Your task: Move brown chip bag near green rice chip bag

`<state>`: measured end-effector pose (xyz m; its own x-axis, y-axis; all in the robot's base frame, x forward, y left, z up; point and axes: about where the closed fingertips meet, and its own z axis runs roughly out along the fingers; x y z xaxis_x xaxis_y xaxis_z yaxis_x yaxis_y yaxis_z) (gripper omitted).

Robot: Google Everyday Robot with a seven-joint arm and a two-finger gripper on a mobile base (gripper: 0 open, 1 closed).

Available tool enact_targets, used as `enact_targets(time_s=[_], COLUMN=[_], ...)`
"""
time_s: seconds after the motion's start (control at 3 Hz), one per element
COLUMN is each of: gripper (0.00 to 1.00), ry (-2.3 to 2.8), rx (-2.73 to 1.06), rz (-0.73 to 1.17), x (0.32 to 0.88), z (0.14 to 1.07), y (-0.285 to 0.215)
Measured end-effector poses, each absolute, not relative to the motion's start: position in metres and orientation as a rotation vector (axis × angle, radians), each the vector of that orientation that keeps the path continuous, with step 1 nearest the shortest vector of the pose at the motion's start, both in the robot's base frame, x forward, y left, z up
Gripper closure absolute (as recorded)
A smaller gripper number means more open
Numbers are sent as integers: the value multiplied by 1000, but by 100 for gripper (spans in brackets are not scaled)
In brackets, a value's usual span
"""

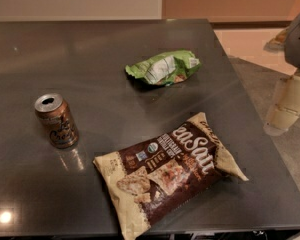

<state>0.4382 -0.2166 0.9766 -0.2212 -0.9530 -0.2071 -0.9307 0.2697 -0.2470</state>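
Note:
The brown chip bag point(167, 171) lies flat near the table's front edge, right of centre. It is dark brown with cream ends and white lettering. The green rice chip bag point(164, 67) lies crumpled farther back, at the middle of the table, well apart from the brown bag. My gripper point(286, 106) hangs at the right edge of the view, beyond the table's right side. It is off the table surface, to the right of both bags, and holds nothing that I can see.
A copper-brown drink can point(56, 120) stands upright on the left of the dark grey table point(90, 54). The table's right edge runs diagonally close to my gripper. Floor shows beyond it on the right.

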Motion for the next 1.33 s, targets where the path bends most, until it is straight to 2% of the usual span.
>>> enact_targets(time_s=[0.67,1.33], gripper=[0,0], ry=[2209,2060], rx=[-1787,-2014], rz=[-56,80], x=[437,424], z=[973,941], y=[-206,-150])
